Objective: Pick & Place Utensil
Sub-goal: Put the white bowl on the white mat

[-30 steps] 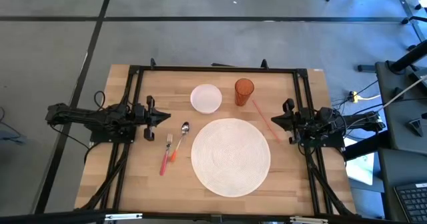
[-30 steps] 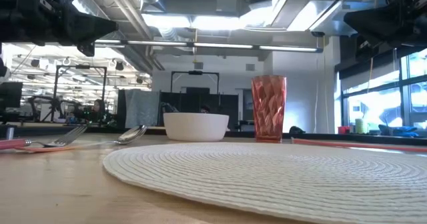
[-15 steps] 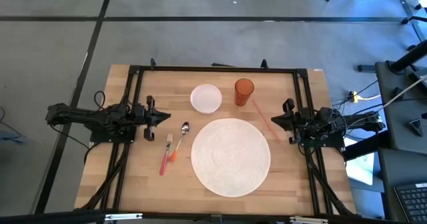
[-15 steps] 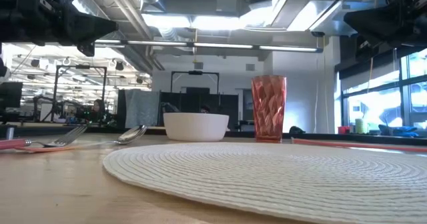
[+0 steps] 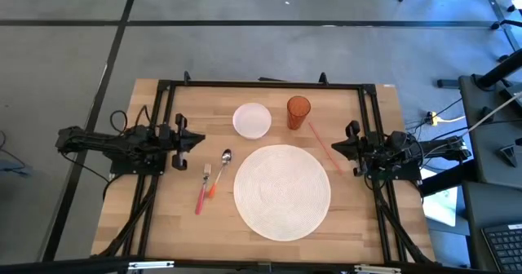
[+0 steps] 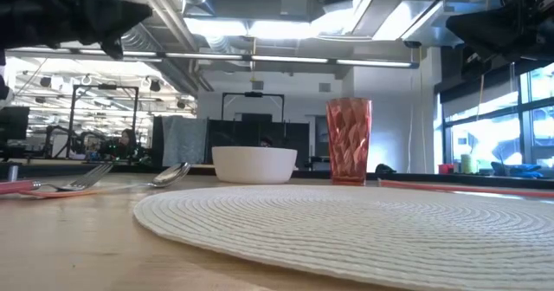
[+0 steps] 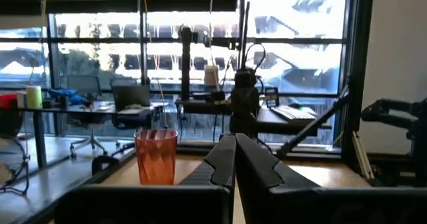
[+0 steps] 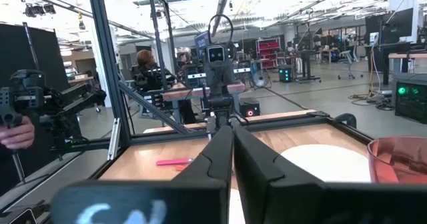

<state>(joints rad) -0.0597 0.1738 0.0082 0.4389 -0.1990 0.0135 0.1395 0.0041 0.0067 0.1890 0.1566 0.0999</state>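
No text, label, brand or number can be read anywhere; nothing on the table bears writing.

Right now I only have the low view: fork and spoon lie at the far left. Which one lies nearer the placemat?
Observer: The spoon. In the high view it lies between the fork and the placemat.
Operator: Where is the left tool relative to them?
Observer: The left tool is at the table's left side, pointing inward. It is near the spoon's bowl end but above neither utensil.
Operator: Is it open?
Observer: No. The left wrist view shows its fingers pressed together.
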